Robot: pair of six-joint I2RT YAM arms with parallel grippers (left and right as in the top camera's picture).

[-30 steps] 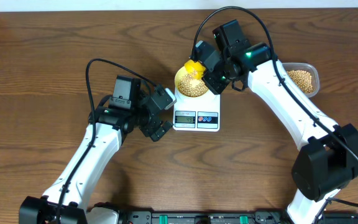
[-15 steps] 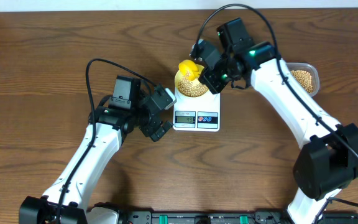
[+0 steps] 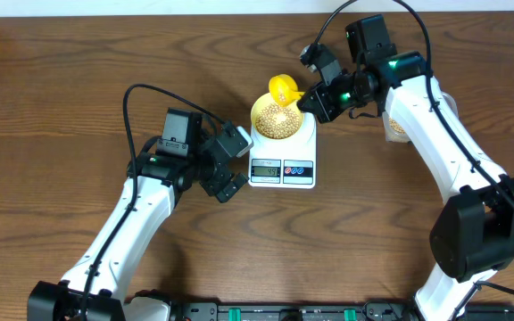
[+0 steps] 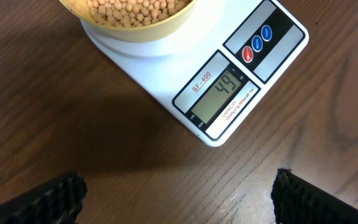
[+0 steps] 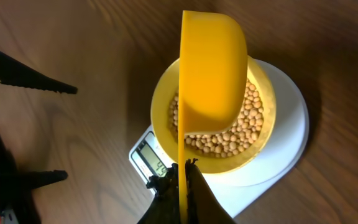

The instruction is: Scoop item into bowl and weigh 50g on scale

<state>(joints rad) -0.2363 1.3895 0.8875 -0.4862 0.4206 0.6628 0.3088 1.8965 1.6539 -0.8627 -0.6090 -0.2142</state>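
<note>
The pale yellow bowl [image 3: 259,114] stands on the white scale [image 3: 282,159], part-filled with tan beans [image 3: 281,123]. My right gripper [image 3: 315,98] is shut on the thin handle of a yellow scoop [image 3: 282,88]. The scoop hangs tipped on its side over the bowl's far rim. In the right wrist view the scoop [image 5: 213,74] covers part of the beans [image 5: 248,127], and the handle sits between my right gripper [image 5: 185,182] pads. My left gripper [image 3: 236,165] stands open just left of the scale, holding nothing. In the left wrist view the scale [image 4: 166,74] shows its lit display [image 4: 219,99].
A clear container [image 3: 396,129] of beans lies at the far right, mostly hidden under my right arm. Black cables loop above both arms. A black rail runs along the table's near edge [image 3: 266,312].
My right arm has risen a little and turned, keeping the scoop over the bowl's far side. It now covers the container. The left arm has not moved.
</note>
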